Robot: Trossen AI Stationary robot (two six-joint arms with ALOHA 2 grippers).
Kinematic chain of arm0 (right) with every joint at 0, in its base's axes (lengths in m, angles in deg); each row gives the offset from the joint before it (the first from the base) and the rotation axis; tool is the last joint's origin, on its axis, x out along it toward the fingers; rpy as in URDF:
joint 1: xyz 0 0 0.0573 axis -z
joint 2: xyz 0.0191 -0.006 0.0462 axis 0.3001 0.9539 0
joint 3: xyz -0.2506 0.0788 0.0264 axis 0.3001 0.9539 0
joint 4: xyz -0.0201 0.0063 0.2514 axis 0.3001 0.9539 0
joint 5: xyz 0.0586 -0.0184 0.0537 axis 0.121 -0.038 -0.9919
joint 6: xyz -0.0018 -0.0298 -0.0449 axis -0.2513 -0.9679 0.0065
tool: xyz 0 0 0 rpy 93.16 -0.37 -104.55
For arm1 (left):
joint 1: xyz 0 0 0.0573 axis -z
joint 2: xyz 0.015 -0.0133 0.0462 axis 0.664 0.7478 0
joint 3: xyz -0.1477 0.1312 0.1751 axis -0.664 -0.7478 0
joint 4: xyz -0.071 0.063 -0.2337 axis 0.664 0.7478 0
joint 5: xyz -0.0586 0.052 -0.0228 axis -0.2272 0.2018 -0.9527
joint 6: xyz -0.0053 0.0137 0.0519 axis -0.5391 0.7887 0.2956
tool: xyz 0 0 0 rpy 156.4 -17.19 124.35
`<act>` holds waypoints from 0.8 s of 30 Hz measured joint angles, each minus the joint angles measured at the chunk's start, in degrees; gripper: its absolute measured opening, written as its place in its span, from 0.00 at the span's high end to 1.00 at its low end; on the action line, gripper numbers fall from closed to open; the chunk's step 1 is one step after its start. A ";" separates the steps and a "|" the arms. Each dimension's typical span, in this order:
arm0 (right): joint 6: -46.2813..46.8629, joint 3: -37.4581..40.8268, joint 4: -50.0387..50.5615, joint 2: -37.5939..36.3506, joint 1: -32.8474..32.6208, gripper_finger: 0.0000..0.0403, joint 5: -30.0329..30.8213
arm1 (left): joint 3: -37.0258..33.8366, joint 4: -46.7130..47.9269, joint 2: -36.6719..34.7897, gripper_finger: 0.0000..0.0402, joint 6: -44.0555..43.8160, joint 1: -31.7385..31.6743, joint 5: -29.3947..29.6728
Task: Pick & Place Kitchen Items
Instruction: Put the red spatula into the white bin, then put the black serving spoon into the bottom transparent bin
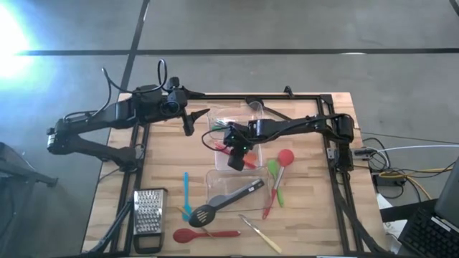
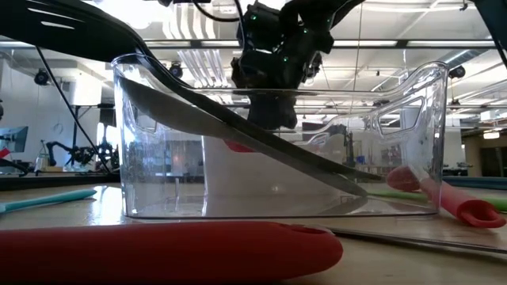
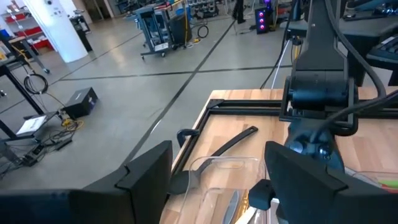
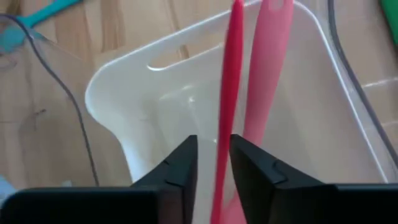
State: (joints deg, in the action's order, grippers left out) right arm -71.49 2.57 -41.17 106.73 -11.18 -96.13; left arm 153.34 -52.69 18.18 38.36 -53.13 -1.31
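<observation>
Right gripper (image 4: pixel 213 163) over white plastic tub (image 4: pixel 124 93) mid-table, fingers slightly apart around thin red spoon handle (image 4: pixel 229 87). Left gripper (image 1: pixel 192 118) open, at ten o'clock.

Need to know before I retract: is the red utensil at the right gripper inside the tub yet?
In. The right wrist view shows the red utensil lying along the tub, between the right gripper's slightly parted fingers.
</observation>
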 joint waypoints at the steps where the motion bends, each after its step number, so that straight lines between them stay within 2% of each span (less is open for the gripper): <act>1: 0.00 0.00 0.06 -0.22 0.00 0.75 0.00 | 0.00 0.00 0.00 0.35 0.00 0.00 0.00; 6: -0.07 0.11 0.99 -3.06 0.00 0.66 -0.66 | 0.00 0.00 0.00 0.35 0.00 0.00 0.01; 11: -0.07 0.06 4.06 -8.93 0.00 0.62 -0.54 | 0.00 0.38 0.00 0.35 -0.09 0.00 0.00; 19: 3.22 1.25 16.32 -17.54 -0.50 0.63 0.13 | 0.04 3.35 0.00 0.35 -1.09 0.00 0.04; 24: 9.53 5.30 20.59 -23.65 -4.48 0.66 1.60 | 0.04 5.01 0.00 0.35 -1.49 -0.02 1.51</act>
State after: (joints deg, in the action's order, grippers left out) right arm -61.96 7.87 -20.57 83.08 -15.66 -94.53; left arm 153.39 -47.67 18.18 36.87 -53.15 0.20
